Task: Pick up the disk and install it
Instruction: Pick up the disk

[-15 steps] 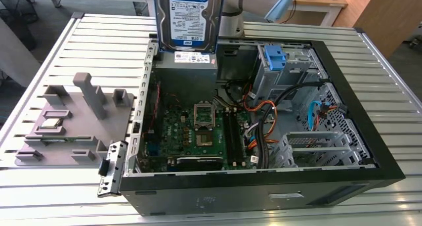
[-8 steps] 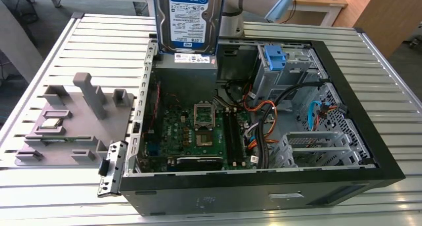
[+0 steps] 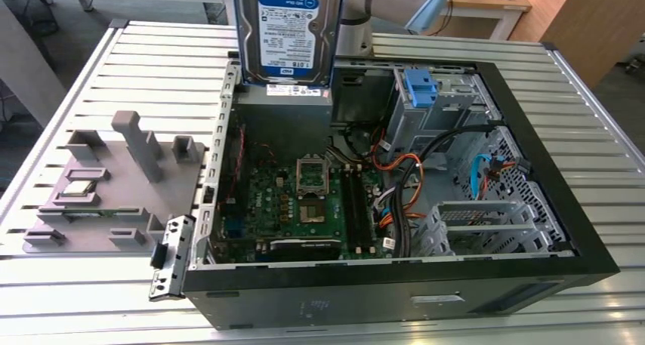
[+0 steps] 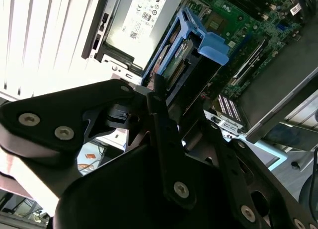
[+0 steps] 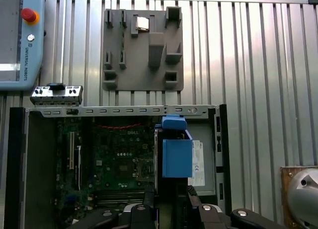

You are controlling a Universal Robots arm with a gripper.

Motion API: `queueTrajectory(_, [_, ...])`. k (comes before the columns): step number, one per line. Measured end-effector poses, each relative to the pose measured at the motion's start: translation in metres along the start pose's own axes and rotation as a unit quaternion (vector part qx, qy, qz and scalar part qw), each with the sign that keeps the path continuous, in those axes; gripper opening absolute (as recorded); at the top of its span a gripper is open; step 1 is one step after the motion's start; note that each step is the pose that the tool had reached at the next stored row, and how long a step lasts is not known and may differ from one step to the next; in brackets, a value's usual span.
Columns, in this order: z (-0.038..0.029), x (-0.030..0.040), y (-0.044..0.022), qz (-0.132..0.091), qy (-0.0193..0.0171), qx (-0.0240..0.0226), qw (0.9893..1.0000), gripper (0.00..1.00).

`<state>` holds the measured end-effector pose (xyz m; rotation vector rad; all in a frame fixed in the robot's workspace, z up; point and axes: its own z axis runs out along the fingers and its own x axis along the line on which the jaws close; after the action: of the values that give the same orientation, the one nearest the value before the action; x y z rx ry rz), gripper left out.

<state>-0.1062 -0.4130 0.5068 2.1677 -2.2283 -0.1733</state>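
The disk (image 3: 287, 28) hangs upright, label towards the exterior camera, over the far end of the open computer case (image 3: 403, 281), just above the grey power-supply box (image 3: 282, 107). In both wrist views my gripper (image 4: 169, 107) (image 5: 171, 199) is shut on the disk. Its black fingers (image 5: 149, 201) clamp the end of the drive, and the blue carrier frame (image 5: 177, 154) (image 4: 191, 38) points down at the case. In the second wrist view the drive's connector edge (image 4: 176, 72) shows between the carrier's arms.
A lone blue bracket (image 3: 424, 88) sits in the case's far bay, with a metal drive cage (image 3: 484, 224) nearer. Motherboard (image 3: 302, 201) and cables fill the floor. A grey parts fixture (image 3: 111, 186) (image 5: 144, 47) lies beside the case. A teach pendant (image 5: 20, 35) rests on the slatted table.
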Motion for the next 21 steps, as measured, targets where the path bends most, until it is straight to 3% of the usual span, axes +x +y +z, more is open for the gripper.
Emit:
queueTrajectory(12, [-0.0005,0.0059,-0.0073,0.0,0.0005,0.0,1.0,0.35])
queueTrajectory(21, [-0.0015,0.0149,-0.0155,0.0,0.0011,0.0,1.0,0.35])
